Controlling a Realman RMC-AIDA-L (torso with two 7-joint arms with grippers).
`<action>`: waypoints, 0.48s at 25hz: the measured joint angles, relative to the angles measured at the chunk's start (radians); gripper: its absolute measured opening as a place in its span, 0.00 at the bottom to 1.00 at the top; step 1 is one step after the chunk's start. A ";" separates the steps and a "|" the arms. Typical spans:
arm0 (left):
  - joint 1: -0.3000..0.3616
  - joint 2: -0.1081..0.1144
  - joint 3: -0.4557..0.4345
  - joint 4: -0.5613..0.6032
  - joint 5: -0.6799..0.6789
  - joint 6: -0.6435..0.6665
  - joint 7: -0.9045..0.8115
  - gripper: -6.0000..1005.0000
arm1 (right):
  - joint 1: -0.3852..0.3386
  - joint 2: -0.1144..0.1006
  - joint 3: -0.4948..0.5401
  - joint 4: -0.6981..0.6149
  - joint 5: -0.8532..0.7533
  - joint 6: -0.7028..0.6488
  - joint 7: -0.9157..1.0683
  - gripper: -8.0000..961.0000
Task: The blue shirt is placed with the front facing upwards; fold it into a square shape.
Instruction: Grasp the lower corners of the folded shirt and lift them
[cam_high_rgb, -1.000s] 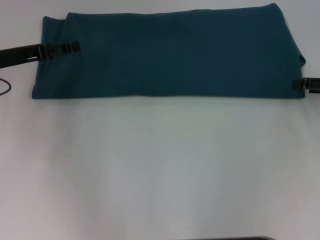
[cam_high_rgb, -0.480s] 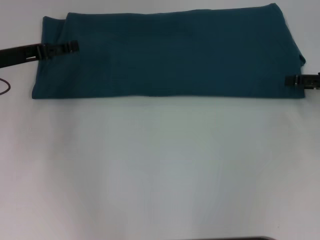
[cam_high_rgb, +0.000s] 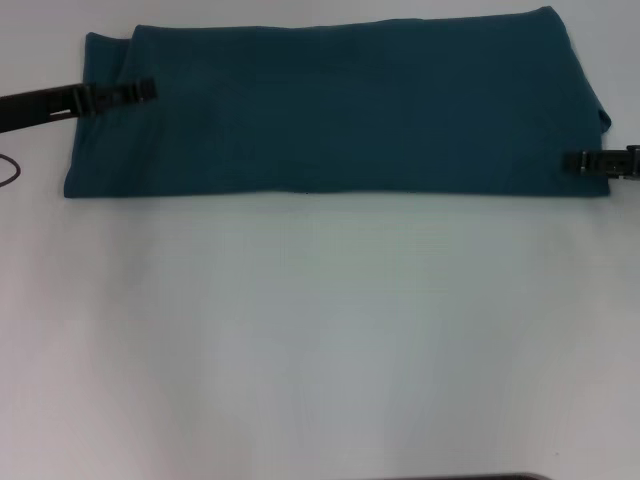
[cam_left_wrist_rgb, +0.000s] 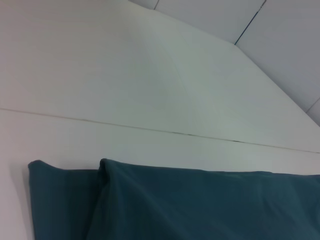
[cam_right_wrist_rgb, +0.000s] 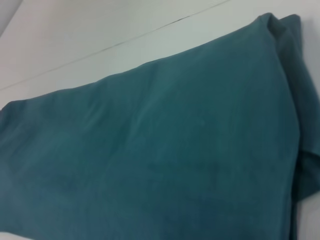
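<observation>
Shirt: the blue shirt (cam_high_rgb: 335, 110), a long folded band along the desk's (cam_high_rgb: 320, 340) far edge
Left gripper (cam_high_rgb: 148, 90): over its left end; finger state unclear
Right gripper (cam_high_rgb: 572, 161): at its right end; finger state unclear
Risk: uneven grips could skew the next fold; layers might slip apart

Soft, even overhead light — faint shadows, mild blur, no glare.

Shirt (cam_high_rgb: 340, 110) on table's (cam_high_rgb: 320, 340) far half
</observation>
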 joint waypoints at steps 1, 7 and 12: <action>0.000 0.001 0.000 0.000 0.000 0.000 0.000 0.95 | 0.001 0.000 0.000 0.002 0.000 0.000 0.000 0.79; 0.000 0.002 0.000 0.000 0.000 0.000 0.000 0.95 | 0.002 0.000 -0.002 0.005 0.000 -0.002 -0.001 0.78; 0.001 0.002 0.000 0.000 0.000 0.000 0.000 0.95 | 0.002 -0.004 -0.002 0.006 0.001 -0.007 0.004 0.76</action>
